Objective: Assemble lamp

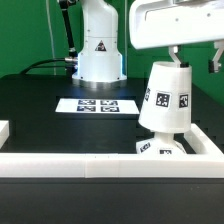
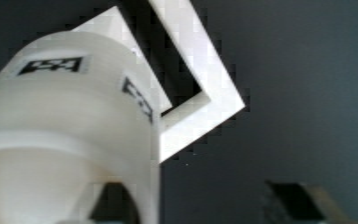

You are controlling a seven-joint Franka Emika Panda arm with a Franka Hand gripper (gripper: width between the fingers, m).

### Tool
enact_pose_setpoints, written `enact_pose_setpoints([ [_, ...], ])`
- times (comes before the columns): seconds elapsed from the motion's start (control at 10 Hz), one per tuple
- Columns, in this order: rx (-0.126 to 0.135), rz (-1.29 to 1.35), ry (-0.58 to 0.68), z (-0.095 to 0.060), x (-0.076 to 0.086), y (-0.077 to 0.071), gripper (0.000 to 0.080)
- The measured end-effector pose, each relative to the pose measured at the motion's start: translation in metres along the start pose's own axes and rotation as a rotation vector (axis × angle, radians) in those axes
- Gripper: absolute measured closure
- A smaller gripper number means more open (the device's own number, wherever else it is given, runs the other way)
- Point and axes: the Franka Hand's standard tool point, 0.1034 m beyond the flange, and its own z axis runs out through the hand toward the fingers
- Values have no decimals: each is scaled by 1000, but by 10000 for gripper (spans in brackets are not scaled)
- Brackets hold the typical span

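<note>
The white cone shade [image 1: 165, 96] with black-and-white tags sits tilted on top of the blocky lamp base [image 1: 160, 148], near the exterior view's right. The bulb is hidden, so I cannot tell whether it is under the shade. My gripper [image 1: 193, 58] has one finger inside the shade's open top and the other outside, to its right. In the wrist view the shade [image 2: 69, 120] fills one side and overlaps one dark finger [image 2: 126, 205]. The other finger [image 2: 300, 200] stands well apart, with the shade's wall and dark table between them. The gripper [image 2: 211, 205] is open and holds nothing.
A white raised frame [image 1: 110, 162] runs along the front and right, with its corner in the wrist view [image 2: 197, 70]. The marker board [image 1: 97, 104] lies mid-table. The robot's base [image 1: 98, 45] stands at the back. A white block [image 1: 4, 128] is at the left edge.
</note>
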Motion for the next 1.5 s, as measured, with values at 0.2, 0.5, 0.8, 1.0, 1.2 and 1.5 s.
enact_pose_setpoints([
  [0.2,-28,-6,8,-4,-9,-12,193],
  [0.5,-32,-27,9,-4,-22,-28,103],
  [0.8,-28,-28,12,-1,-30,-34,101],
  [1.0,-20,-20,23,1,-30,-34,101],
  [1.2,-21,-20,23,1,-31,-34,101],
  [1.5,-21,-20,23,2,-31,-34,101],
])
